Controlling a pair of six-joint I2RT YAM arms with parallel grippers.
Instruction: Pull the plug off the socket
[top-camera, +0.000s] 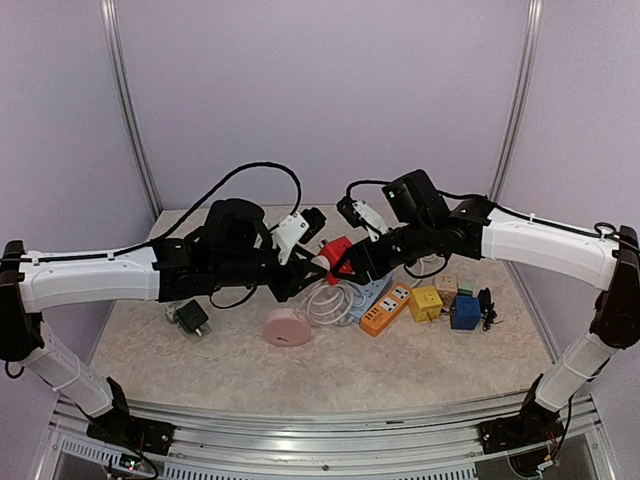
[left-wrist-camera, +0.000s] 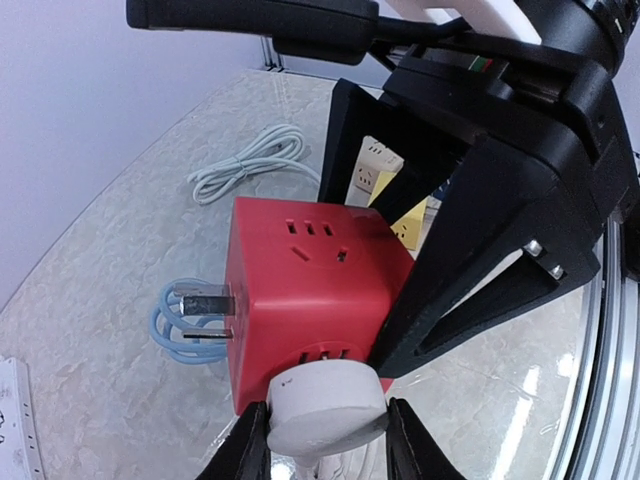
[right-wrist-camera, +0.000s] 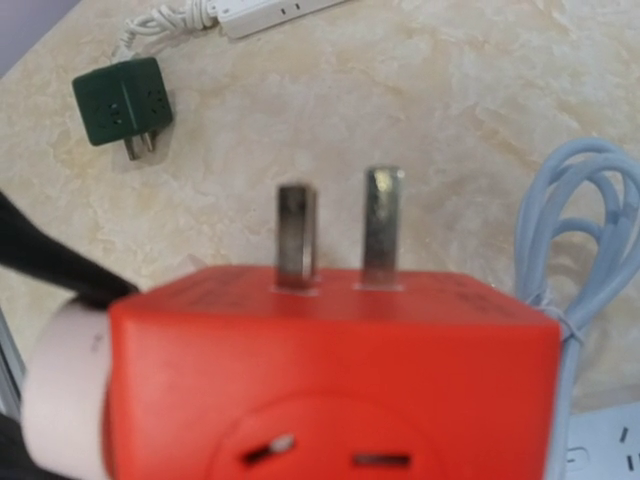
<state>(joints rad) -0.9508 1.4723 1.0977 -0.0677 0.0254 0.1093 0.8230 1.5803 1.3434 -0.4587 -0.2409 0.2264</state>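
Note:
A red cube socket (top-camera: 338, 256) with two metal prongs is held in the air above the table between both arms. A white round plug (left-wrist-camera: 327, 407) sits in its near face. My left gripper (left-wrist-camera: 327, 440) is shut on the white plug, one finger on each side. My right gripper (top-camera: 352, 262) is shut on the red socket (left-wrist-camera: 305, 290); its black fingers (left-wrist-camera: 470, 250) clamp the cube's right side. In the right wrist view the red socket (right-wrist-camera: 330, 380) fills the bottom, with the white plug (right-wrist-camera: 60, 390) at its left; the right fingers are hidden there.
On the table lie a pink round case (top-camera: 287, 328), a dark green cube adapter (top-camera: 191, 317), an orange power strip (top-camera: 386, 308), yellow (top-camera: 426, 302) and blue (top-camera: 464, 312) cube adapters, a coiled light-blue cable (left-wrist-camera: 180, 325), a coiled white cable (left-wrist-camera: 245, 165) and a white power strip (right-wrist-camera: 270, 10).

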